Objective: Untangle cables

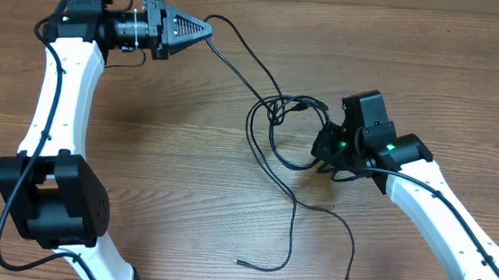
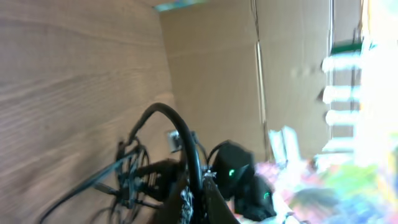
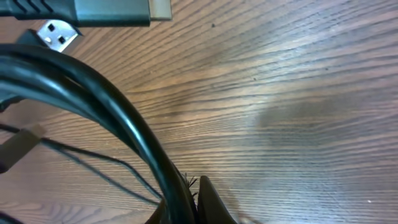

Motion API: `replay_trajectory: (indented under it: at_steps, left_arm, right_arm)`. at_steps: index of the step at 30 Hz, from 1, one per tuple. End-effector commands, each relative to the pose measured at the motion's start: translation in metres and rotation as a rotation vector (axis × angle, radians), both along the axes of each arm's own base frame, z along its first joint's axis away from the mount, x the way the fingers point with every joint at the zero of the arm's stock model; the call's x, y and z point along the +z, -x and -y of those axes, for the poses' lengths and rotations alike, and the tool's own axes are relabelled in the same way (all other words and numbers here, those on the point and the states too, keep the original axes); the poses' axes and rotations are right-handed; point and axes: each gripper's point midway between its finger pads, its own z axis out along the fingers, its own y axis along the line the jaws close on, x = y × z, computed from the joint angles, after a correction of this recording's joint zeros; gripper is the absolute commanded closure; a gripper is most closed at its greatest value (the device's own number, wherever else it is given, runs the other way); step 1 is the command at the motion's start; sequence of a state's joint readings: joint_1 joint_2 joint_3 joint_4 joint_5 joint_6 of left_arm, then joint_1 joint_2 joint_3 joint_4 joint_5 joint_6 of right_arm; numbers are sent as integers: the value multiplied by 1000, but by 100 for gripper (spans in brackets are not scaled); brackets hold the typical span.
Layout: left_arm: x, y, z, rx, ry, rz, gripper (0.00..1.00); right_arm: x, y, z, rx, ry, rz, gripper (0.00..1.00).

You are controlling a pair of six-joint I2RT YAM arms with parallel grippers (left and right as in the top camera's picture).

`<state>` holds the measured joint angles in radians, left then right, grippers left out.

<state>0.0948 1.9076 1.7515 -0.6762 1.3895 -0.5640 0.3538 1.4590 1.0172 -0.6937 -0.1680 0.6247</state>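
Overhead, the cables (image 1: 278, 129) tangle mid-tabletop (image 1: 185, 152); the left fingers (image 1: 191, 28) pinch one strand, the right fingers (image 3: 211, 208) another (at the coil's right side). Only the right wrist view shows the silvery USB plug (image 3: 56, 34).

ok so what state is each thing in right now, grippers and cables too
cables: tangled in loops between the two grippers, two ends trailing loose
left gripper: shut on one strand of the cables
right gripper: shut on the cables beside the tangle
usb plug: unplugged, silvery end bare
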Motion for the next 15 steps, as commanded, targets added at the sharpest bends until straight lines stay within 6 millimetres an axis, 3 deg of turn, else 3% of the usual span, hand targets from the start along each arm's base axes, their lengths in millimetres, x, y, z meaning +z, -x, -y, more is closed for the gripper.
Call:
replay_trajectory:
  at_steps: [1, 7, 9, 12, 15]
  left_arm:
    - [17, -15, -10, 90, 27, -134, 96]
    - [67, -49, -36, 194, 64, 88, 96]
    - [74, -58, -47, 256, 74, 91, 96]
    - [66, -69, -58, 344, 74, 22, 96]
    - [41, -72, -61, 400, 38, -93, 96]
  right_arm:
    - [-2, 1, 4, -3, 22, -2, 96]
    - [-12, 11, 23, -40, 121, -49, 96]
    - [-14, 12, 27, -47, 140, -55, 96]
    - [-13, 12, 27, -48, 139, -51, 96]
    - [-13, 11, 26, -48, 137, -47, 96]
